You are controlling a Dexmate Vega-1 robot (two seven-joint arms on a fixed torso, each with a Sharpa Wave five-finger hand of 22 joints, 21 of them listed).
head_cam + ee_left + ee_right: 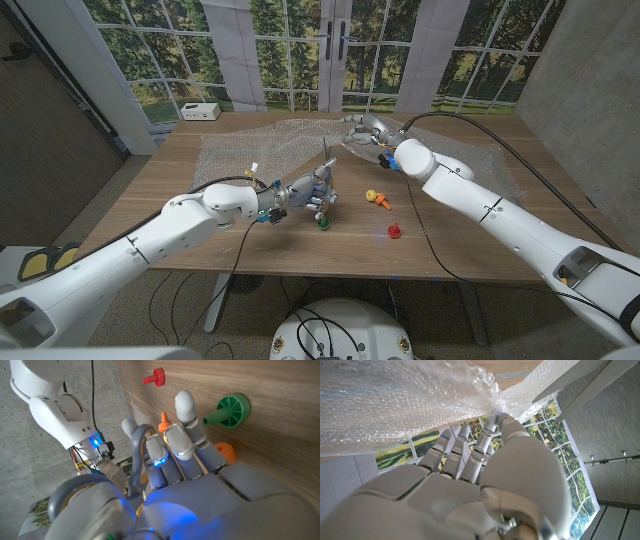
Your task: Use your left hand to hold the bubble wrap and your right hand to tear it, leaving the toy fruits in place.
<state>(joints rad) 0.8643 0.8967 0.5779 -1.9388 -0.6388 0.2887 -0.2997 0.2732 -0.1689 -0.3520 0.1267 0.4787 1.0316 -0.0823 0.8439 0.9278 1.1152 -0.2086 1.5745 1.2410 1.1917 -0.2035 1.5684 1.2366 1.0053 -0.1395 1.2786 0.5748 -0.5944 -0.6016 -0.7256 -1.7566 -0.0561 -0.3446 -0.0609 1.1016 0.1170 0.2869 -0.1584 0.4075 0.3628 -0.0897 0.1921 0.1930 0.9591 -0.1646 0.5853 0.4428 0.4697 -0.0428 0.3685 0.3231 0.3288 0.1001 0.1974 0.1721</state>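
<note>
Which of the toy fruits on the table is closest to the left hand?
The green toy fruit, right beside the left hand. The yellow-orange toy fruit and the red toy fruit lie farther toward the robot's right.

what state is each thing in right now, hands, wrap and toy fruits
bubble wrap: spread on the table, one edge lifted
right hand: fingers pinching the wrap's edge
left hand: empty, above the bare wood
green toy: on the bare wood, uncovered
red toy: on the bare wood, untouched
yellow and orange toy: on the wood, untouched
</note>
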